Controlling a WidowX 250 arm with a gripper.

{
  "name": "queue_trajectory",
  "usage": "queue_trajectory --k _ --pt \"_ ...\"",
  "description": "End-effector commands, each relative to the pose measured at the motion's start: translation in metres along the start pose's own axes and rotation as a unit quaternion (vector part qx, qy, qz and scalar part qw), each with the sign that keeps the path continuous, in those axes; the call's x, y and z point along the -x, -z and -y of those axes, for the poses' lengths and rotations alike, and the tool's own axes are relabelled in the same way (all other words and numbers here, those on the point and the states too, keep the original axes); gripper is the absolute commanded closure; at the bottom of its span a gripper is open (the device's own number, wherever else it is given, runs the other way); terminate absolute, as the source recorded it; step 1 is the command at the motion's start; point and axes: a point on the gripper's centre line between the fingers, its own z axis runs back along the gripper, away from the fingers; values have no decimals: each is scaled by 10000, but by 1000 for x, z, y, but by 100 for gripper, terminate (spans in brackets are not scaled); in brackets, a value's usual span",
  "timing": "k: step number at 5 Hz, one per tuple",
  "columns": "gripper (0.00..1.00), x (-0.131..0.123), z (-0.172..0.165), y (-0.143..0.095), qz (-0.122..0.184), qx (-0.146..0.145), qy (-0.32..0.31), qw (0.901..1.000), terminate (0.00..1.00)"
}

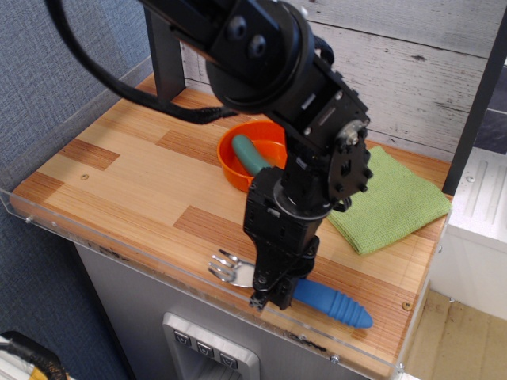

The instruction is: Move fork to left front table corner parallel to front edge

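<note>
The fork lies low over the table [135, 170] near the front edge [119, 252], right of the middle. Its silver tines [226, 267] point left and its ribbed blue handle [333, 303] points right, roughly along the front edge. My black gripper [269, 294] points down over the fork's neck, with its fingers closed around it; the neck itself is hidden. The left front corner [28, 207] is far to the left of the fork.
An orange bowl [269, 138] with a greenish-grey object in it stands behind the gripper at mid-table. A folded green cloth [392, 199] lies at the right. A dark post [166, 59] stands at the back. A clear acrylic strip rims the table.
</note>
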Motion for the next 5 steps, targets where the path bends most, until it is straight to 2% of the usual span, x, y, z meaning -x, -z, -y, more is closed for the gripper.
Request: queue_trajectory --k 1,2,4,5 --pt "100 6 9 3 -24 165 7 9999 0" --pt "0 4 8 3 -191 274 -3 9994 0" --pt "0 4 10 -2 -555 265 338 9975 0" --pt "0 2 12 -9 -687 416 605 9949 0"
